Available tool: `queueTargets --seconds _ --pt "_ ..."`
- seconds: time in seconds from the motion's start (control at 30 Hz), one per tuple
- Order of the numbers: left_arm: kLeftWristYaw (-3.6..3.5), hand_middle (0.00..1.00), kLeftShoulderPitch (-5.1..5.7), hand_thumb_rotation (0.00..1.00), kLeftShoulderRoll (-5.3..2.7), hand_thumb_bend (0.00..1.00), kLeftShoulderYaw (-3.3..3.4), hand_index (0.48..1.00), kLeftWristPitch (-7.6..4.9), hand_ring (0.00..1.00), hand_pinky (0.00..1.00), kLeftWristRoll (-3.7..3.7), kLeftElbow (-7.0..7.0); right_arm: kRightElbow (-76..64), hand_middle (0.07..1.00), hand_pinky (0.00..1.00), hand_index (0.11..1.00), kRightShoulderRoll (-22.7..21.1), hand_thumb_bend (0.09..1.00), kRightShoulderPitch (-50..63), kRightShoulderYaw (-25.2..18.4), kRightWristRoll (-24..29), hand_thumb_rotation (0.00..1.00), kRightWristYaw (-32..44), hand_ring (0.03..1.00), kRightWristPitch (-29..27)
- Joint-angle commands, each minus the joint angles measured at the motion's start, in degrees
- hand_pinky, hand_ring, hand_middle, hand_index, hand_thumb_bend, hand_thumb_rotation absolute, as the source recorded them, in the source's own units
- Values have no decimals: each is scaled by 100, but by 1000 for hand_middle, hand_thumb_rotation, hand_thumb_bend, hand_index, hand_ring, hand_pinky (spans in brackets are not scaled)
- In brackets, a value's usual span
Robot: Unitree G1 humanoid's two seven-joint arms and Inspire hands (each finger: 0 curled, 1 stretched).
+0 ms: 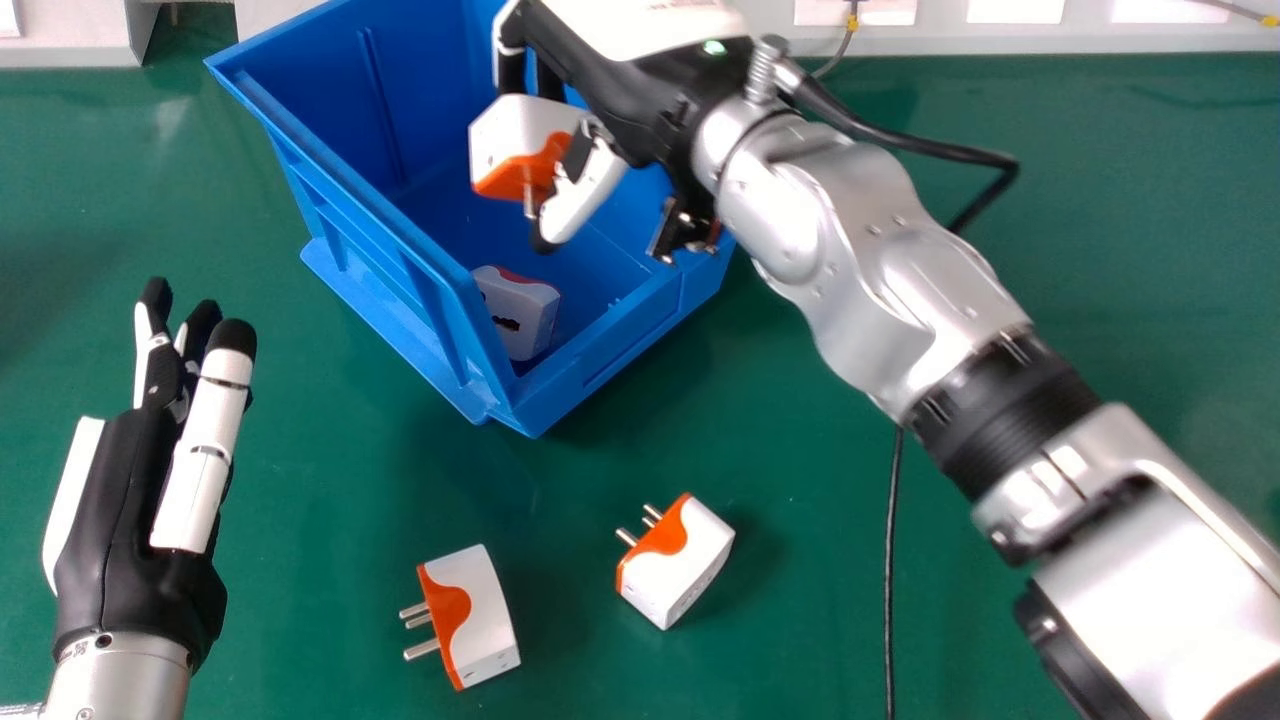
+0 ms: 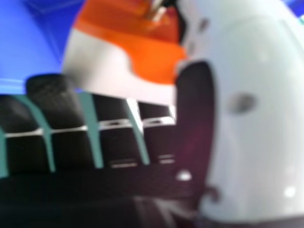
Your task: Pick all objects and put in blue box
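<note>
In the head view, the blue box (image 1: 360, 190) sat on the green tabletop (image 1: 300, 480), and the right hand (image 1: 640, 110) was over its open interior. The thumb (image 1: 585, 195) and fingers were closed in a pinch on a white-and-orange plug adapter (image 1: 510, 140), its metal pins pointing downward. Another plug adapter (image 1: 525, 310) lay inside the box, by the corner nearest the robot. Two more were on the tabletop, on the robot's side of the box: the left adapter (image 1: 475, 615) rested farther from it, and the right adapter (image 1: 680, 560) rested closer. The left hand (image 1: 130, 510) was to the left of the box, its fingers extended and holding nothing.

The step in hand looked to be the drop of the pinched adapter. The next move seemed to call for a slight lowering inside the walls and then an opening of the thumb, with the piece kept clear of the rim. After that, the two adapters outside the box would each need a pick of their own.

In the right hand view, the pinched adapter was against the thumb, with the fingers on its other side and the blue of the box beyond. How firmly it was gripped could not be judged.
</note>
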Motion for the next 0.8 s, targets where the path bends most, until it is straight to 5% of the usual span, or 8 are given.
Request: queueTargets --seconds 0.0,0.4,0.77 --pt "-10 1000 71 806 -42 402 -31 1000 -166 1000 979 31 -201 428 424 256 483 167 484 -588 11 66 142 -196 350 -62" --pt "26 1000 235 803 -155 411 -149 1000 -173 1000 978 107 -437 2087 462 108 479 727 516 -1625 114 183 29 -858 164 -234" --pt "35 1000 315 804 -225 419 -220 1000 -148 1000 978 110 -586 2722 421 164 480 963 518 -1963 361 121 9 -1081 208 -77"
